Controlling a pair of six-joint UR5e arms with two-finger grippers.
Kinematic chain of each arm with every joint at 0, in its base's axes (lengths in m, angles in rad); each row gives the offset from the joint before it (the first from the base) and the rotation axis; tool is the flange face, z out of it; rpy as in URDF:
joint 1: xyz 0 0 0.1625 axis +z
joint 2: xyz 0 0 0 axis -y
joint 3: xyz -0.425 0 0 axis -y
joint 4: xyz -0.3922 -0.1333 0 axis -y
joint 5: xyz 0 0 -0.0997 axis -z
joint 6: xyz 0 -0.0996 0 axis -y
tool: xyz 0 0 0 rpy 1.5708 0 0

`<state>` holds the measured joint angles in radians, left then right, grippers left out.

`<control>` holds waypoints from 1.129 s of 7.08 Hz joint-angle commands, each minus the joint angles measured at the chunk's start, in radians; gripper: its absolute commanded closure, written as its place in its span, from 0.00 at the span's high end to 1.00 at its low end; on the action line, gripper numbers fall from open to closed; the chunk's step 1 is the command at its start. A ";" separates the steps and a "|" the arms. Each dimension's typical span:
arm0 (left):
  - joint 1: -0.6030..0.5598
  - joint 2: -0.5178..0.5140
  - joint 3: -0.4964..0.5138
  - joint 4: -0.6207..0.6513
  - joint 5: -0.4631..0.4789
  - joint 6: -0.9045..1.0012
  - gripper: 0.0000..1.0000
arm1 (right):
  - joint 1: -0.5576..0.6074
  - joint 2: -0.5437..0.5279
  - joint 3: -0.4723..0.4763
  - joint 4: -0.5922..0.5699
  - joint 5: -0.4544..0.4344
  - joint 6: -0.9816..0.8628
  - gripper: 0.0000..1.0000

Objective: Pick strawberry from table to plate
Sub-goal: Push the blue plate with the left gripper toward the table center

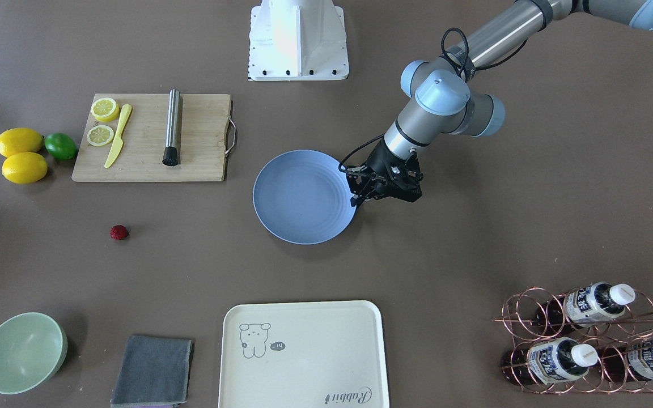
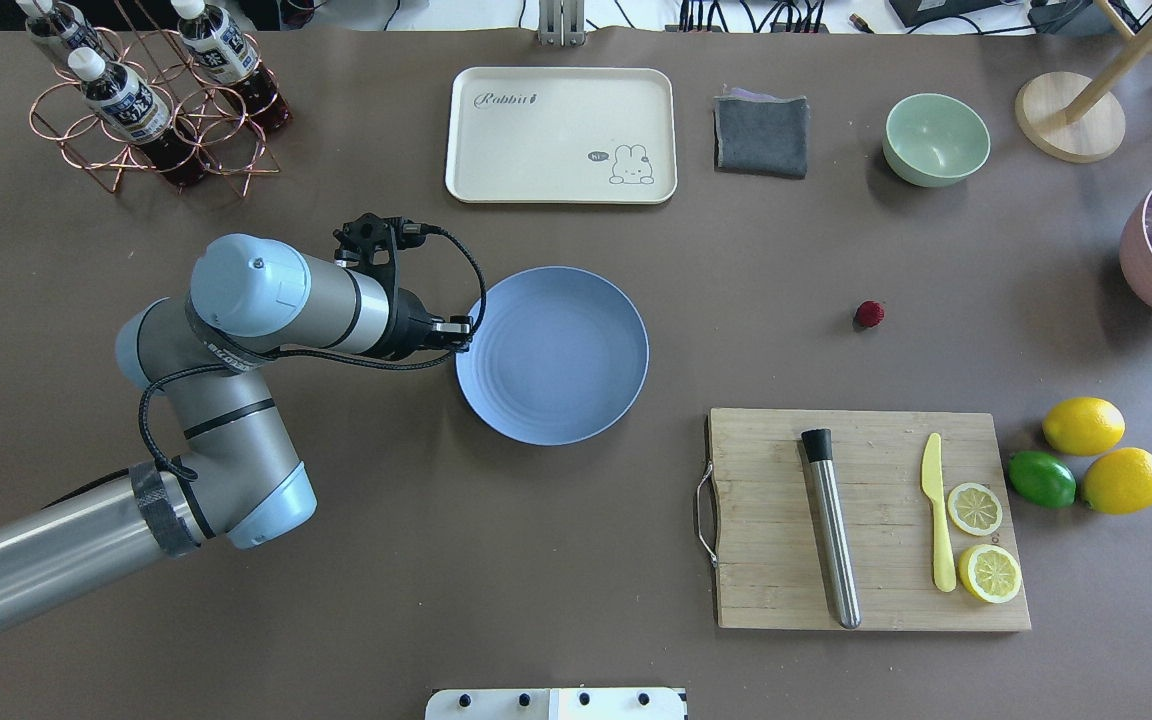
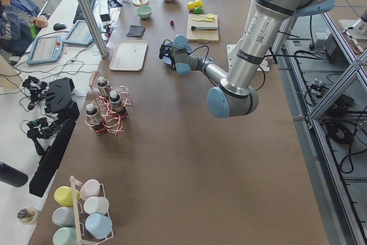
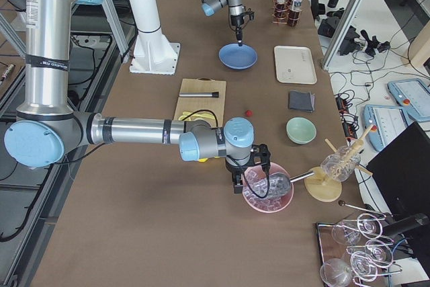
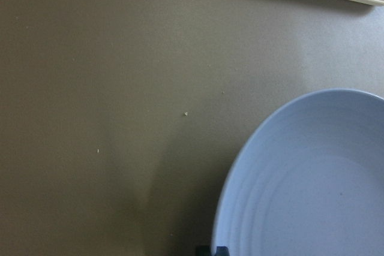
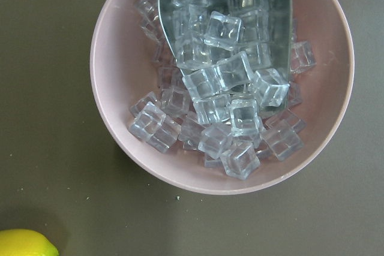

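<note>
The strawberry (image 1: 119, 232) (image 2: 869, 314), small and dark red, lies alone on the brown table (image 2: 496, 560), well off to the plate's side. The light-blue plate (image 1: 304, 198) (image 2: 553, 355) (image 5: 312, 190) is bare. My left gripper (image 1: 355, 200) (image 2: 463, 337) points down at the plate's rim on the side away from the berry, with its fingertips together. My right gripper (image 4: 236, 185) hangs by a pink bowl of ice (image 6: 111, 94), far from the strawberry. Only the right side view shows it, so I cannot tell its state.
Beside the plate is a wooden cutting board (image 2: 866, 520) with a steel muddler, a yellow knife and lemon slices. Two lemons and a lime (image 2: 1041, 478) lie past it. Along the far edge stand a cream tray (image 2: 561, 135), grey cloth (image 2: 760, 133), green bowl (image 2: 936, 138) and bottle rack (image 2: 151, 110).
</note>
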<state>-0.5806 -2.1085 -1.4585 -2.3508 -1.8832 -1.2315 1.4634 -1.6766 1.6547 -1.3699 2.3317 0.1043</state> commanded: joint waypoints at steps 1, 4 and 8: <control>0.007 -0.002 -0.002 -0.001 0.012 0.007 0.15 | 0.000 0.002 -0.001 0.000 -0.002 0.000 1.00; 0.005 0.004 -0.012 -0.002 0.015 0.007 0.98 | 0.000 0.023 0.016 0.005 0.036 0.005 1.00; -0.159 0.183 -0.158 0.030 -0.124 0.171 0.99 | -0.067 0.069 0.138 0.081 0.058 0.150 1.00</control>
<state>-0.6664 -1.9938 -1.5638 -2.3420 -1.9350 -1.1358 1.4174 -1.6221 1.7636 -1.2927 2.3740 0.2076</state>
